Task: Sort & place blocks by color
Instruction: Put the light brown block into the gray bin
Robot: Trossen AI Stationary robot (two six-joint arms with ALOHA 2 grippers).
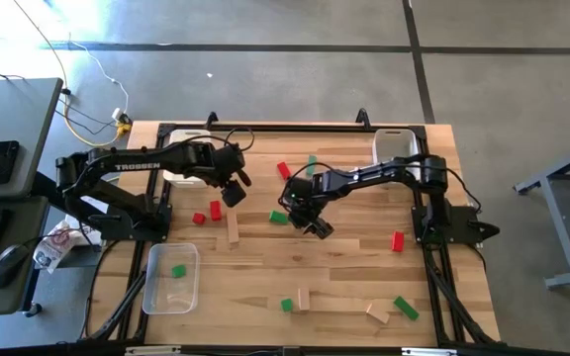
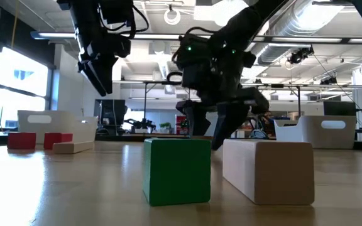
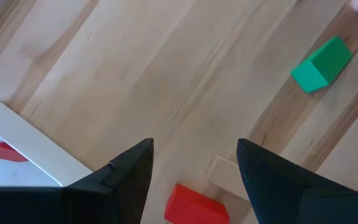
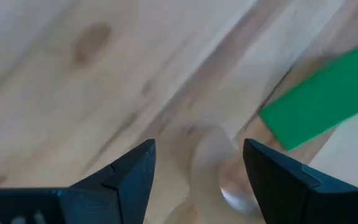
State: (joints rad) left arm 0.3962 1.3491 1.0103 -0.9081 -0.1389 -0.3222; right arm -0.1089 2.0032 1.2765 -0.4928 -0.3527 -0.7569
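Note:
Red, green and plain wood blocks lie scattered on the table. My left gripper [image 1: 234, 192] [image 3: 194, 158] hangs open above a red block [image 3: 193, 204] [image 1: 216, 209]; a wood block [image 3: 222, 170] lies beside that one and another red block [image 1: 199, 218] close by. My right gripper [image 1: 315, 223] [image 4: 197, 158] is open just over the bare table, with a green block [image 4: 319, 99] [image 1: 278, 217] lying flat beside it, outside the fingers. One green block [image 1: 178, 270] lies in the clear tray [image 1: 156, 297]. A red block [image 3: 2, 150] rests in the white tray [image 3: 30, 152].
Two white trays stand at the far edge, one left [image 1: 191, 150] and one right [image 1: 394, 144]. More blocks lie near the near edge: green [image 1: 405, 309], wood [image 1: 377, 313], wood [image 1: 304, 298], green [image 1: 287, 306]. A red block [image 1: 397, 240] lies to the right, and a long wood block [image 1: 233, 229] in the middle.

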